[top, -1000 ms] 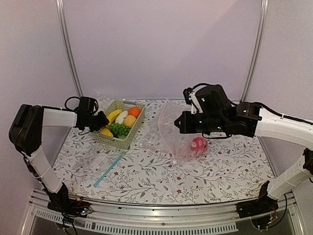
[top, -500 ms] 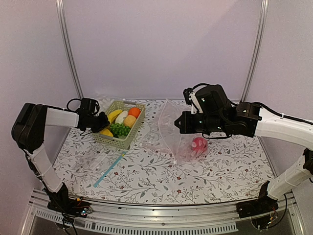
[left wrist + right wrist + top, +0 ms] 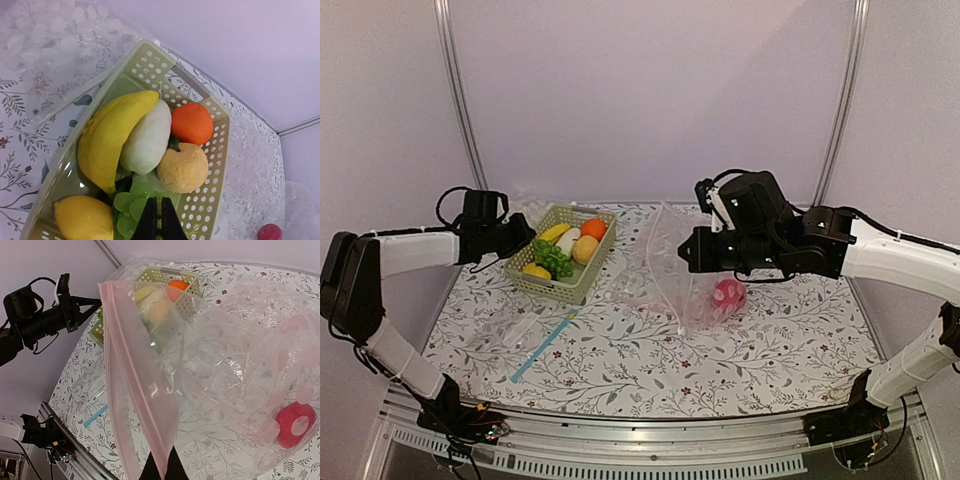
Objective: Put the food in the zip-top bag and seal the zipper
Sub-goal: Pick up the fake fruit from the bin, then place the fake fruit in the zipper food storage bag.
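The left gripper (image 3: 156,222) is closed, its tips pinched on the near edge of the green grapes in the basket (image 3: 216,150). The lemon (image 3: 82,219) sits left of the tips. Beyond them lie the banana (image 3: 112,135), radish (image 3: 147,137), peach (image 3: 183,168) and orange (image 3: 191,122). The fingers and the frame edge cut off much of the grapes.

The right gripper (image 3: 160,469) is closed on the bag (image 3: 225,355), clamping its pink zipper (image 3: 125,365), which rises from the tips. Only the fingertips show. A red toy (image 3: 296,425) lies inside the bag, right of the tips. Its kind is hard to make out through the crinkled film.
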`<state>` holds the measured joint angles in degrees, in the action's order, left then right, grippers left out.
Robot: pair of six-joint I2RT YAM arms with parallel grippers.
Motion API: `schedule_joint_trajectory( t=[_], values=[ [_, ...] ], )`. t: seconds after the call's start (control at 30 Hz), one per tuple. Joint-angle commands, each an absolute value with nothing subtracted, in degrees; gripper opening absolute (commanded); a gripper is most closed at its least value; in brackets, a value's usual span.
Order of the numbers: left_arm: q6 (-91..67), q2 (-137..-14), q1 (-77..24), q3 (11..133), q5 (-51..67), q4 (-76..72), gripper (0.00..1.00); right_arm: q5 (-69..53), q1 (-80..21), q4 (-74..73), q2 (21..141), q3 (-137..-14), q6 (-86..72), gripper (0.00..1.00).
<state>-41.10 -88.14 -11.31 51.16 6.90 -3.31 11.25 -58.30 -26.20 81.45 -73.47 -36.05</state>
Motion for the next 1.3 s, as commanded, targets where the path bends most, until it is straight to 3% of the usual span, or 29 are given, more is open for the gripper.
schedule_joint_trajectory(
  t=[0.0,0.2,0.53,1.27],
  values=[
    [-38.2,-79.5,-10.8,52.4,6.1,-0.4,0.00,11.6,-57.9,-27.1,81.6,-74.8,-35.2,0.00],
    [-35.0,-68.0,-10.8,53.1,5.7,5.6,0.00,10.8,-57.9,-27.1,81.7,-74.4,-35.1,0.00],
    [-31.3,-59.5,-14.4,57.6,16.7,10.6,0.00,10.7,-57.8,-27.4,81.4,-74.6,-34.4,0.00],
    [-27.2,-62.5,-39.9,68.5,30.9,6.6,0.00,11.4,-57.8,-28.2,81.2,-74.9,-34.5,0.00]
  ],
)
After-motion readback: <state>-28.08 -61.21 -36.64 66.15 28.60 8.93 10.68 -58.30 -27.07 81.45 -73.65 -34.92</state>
